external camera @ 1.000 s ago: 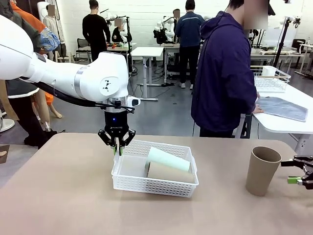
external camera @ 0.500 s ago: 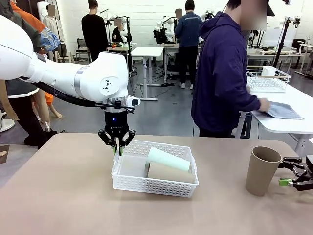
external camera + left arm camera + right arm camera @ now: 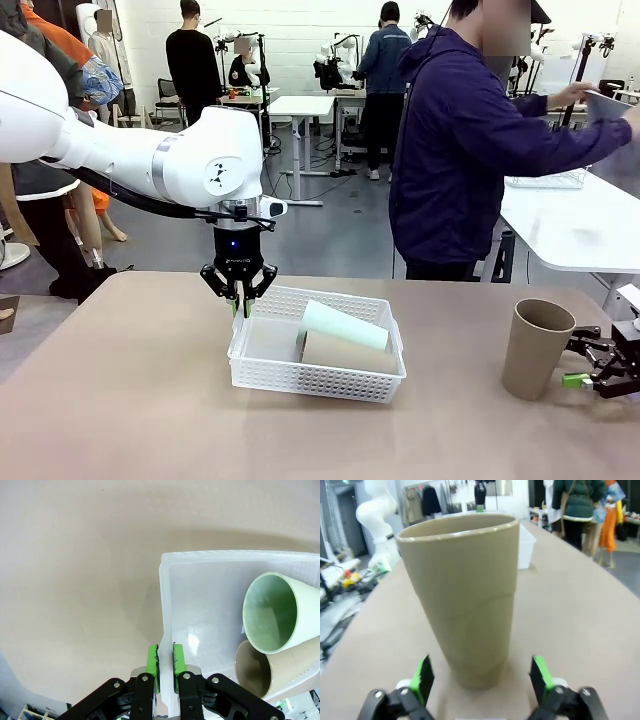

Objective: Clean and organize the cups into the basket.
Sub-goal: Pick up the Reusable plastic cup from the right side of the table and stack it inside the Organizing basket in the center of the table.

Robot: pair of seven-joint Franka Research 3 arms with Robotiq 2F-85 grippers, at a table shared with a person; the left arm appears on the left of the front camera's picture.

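Tan and matte, the table (image 3: 130, 400) stretches across a bright workshop with white walls, grey floor and white desks farther back, where a person (image 3: 460, 150) in a dark navy hooded jacket stands at the far edge, turned toward a white side table (image 3: 570, 225). A small black emblem (image 3: 218, 176) sits on the left arm's last white joint; the print on the gripper body below it is too small to read. The white perforated basket (image 3: 318, 383) rests near the table's middle. The left gripper (image 3: 239, 300) points straight down at its left short end, and the left wrist view shows the green pads pinched together on that wall's rim. Inside, toward the right end, a mint cup (image 3: 345, 325) lies on its side on top of a tan cup (image 3: 345, 353), also lying down, both mouths facing the left gripper. Well to the right an upright tan cup (image 3: 536, 350) stands on the bare table. The right gripper (image 3: 579, 360) sits low just beside it, jaws spread wide, one pad on each side of the cup's base with a gap showing at both.
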